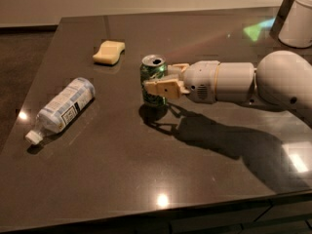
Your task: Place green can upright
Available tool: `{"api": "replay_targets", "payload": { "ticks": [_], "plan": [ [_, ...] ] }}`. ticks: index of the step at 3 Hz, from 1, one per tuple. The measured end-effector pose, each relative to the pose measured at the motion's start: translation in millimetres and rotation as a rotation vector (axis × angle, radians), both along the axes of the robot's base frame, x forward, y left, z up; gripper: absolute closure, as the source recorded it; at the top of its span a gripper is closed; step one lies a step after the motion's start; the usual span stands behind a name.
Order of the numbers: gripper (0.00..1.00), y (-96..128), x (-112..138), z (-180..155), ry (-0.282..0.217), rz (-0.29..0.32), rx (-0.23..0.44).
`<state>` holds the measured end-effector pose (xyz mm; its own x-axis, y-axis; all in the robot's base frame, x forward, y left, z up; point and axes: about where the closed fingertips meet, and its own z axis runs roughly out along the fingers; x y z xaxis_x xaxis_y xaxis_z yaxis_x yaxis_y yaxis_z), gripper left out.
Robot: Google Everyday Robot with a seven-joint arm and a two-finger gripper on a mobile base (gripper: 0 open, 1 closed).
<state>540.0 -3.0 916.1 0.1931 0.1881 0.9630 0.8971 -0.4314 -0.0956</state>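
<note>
Right, reading from the left: a clear plastic bottle point(63, 107) lies on its side near the left edge of the table point(122, 174), cap toward the near corner; further back a yellow sponge point(108, 51) sits flat, well apart from the rest; neither is in my way. Next comes the green can point(153, 77), upright around the middle of the table, pull-tab end up; the tool point(159, 78) is clamped on it from the right, one tan finger point(163, 87) across the front of the can and the other showing behind it; the white arm point(229, 82) reaches in level from the right side. The can's base looks to be at the table or just above it; its dark shadow begins right under it, and I cannot tell for sure whether it bears weight yet.

I judge the step in hand to be the set-down and release. To do it well I would lower gently until the base sits flat, with the can vertical; then part the fingers evenly so neither drags the side; then draw the tool straight back to the right along the arm's line, since a light can tips at a small nudge.
</note>
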Motion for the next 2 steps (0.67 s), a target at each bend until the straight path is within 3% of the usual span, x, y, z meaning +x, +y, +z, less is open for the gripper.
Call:
{"api": "replay_targets", "payload": {
  "ticks": [2],
  "plan": [
    [1.00,4.5,-11.1,-3.7,-0.044,0.083,0.038]
  ]
}}
